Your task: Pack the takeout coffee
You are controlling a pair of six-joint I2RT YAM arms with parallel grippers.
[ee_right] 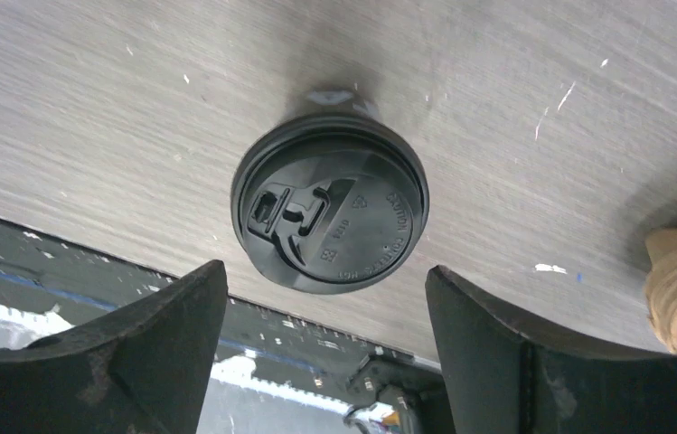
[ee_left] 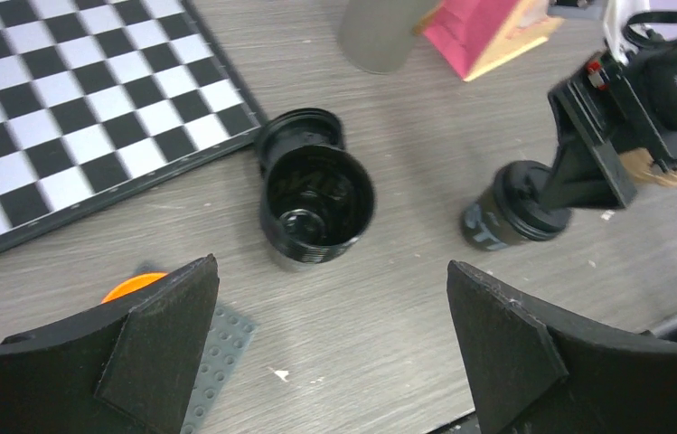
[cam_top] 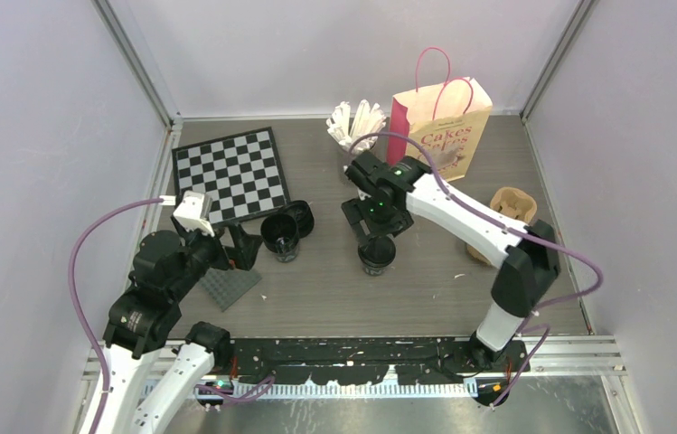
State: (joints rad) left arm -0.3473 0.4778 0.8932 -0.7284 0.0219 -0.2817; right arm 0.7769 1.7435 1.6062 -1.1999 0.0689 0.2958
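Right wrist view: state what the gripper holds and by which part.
Nothing. The right gripper hangs open over the lidded coffee cup, which stands on the table, fingers apart on either side of its lid.

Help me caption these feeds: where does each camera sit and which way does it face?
Top external: above and behind the bases, looking down on the table; left arm and right arm show.
Left wrist: on the left arm, angled down at the open cup; open left tool frames it.
Right wrist: straight down on the lidded cup; open right tool flanks it.
Shared: both wrist views show the lidded cup.
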